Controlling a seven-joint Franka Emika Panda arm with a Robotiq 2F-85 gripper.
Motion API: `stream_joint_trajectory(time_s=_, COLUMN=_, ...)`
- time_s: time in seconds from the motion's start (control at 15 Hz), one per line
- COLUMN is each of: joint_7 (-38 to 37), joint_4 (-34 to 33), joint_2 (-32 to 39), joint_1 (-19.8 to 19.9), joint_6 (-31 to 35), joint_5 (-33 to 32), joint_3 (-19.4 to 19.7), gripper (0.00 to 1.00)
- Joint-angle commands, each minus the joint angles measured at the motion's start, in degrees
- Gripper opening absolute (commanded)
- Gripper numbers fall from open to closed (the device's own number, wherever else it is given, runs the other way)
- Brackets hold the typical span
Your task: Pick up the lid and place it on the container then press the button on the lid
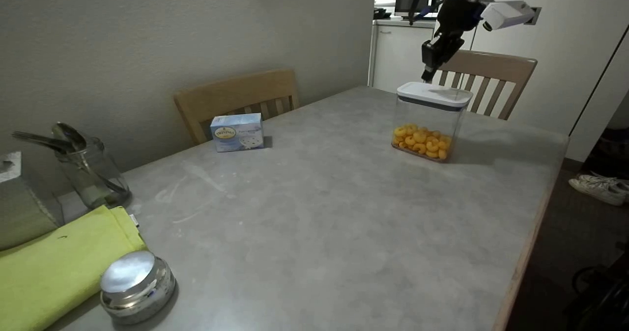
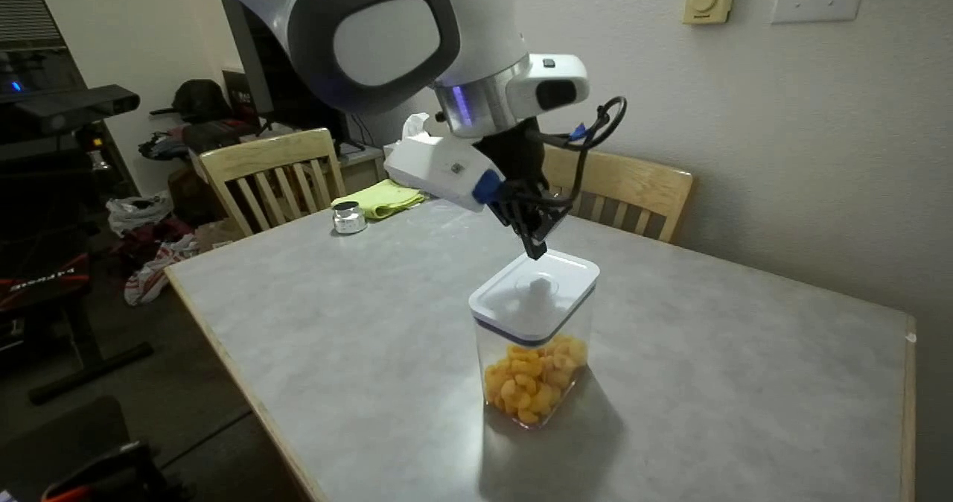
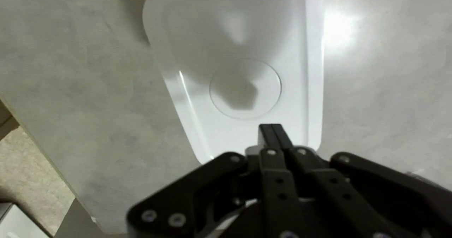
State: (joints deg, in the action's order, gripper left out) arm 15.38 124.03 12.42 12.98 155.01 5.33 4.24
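The white lid (image 1: pixel 413 91) sits level on top of the clear container (image 1: pixel 427 117), with its dark seal band at the rim. The lid (image 2: pixel 502 304) and the container (image 2: pixel 536 364) with its yellow-orange pieces also show in an exterior view. The button (image 3: pixel 266 93) is a round outlined disc at the lid's centre, under my shadow; it looks level with the lid (image 3: pixel 187 54). My gripper (image 3: pixel 271 126) is shut and empty, fingertips pressed together. In both exterior views, my gripper (image 1: pixel 426 75) (image 2: pixel 534 249) points down just above the lid, apparently apart from it.
A blue-white tea box (image 1: pixel 238 132) stands near the wall edge. A shiny metal jar (image 1: pixel 137 287), a yellow cloth (image 1: pixel 64 262) and a glass jar of cutlery (image 1: pixel 96 174) are at the table's far end from the container. Wooden chairs (image 2: pixel 618 189) stand around the table.
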Motion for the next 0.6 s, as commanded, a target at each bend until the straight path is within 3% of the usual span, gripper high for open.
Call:
stream_joint_trajectory(time_s=0.0, joint_7=4.6, joint_4=1.0, joint_2=-2.4, joint_1=0.3, joint_6=-0.8, joint_5=3.2, joint_3=-1.6, gripper=0.00)
stream_joint_trajectory(time_s=0.13, joint_7=15.0, joint_4=0.6, joint_2=-2.8, joint_1=2.0, joint_6=-1.4, joint_5=12.3, joint_3=-5.3, gripper=0.00)
stream_joint_trajectory(time_s=0.27, joint_7=21.4, joint_4=-0.4, joint_2=-3.0, joint_1=2.1, joint_6=-4.1, joint_5=17.3, joint_3=-6.3, gripper=0.00)
stream_joint_trajectory(time_s=0.33, joint_7=23.4, joint_4=-0.7, joint_2=-3.0, joint_1=1.8, joint_6=-5.2, joint_5=18.5, joint_3=-6.4, gripper=0.07)
stream_joint_trajectory(time_s=0.47, joint_7=25.1, joint_4=-1.5, joint_2=-2.9, joint_1=1.0, joint_6=-8.0, joint_5=18.7, joint_3=-5.8, gripper=0.33)
stream_joint_trajectory(time_s=0.53, joint_7=24.9, joint_4=-1.9, joint_2=-2.8, joint_1=0.6, joint_6=-9.3, joint_5=17.9, joint_3=-5.3, gripper=0.41)
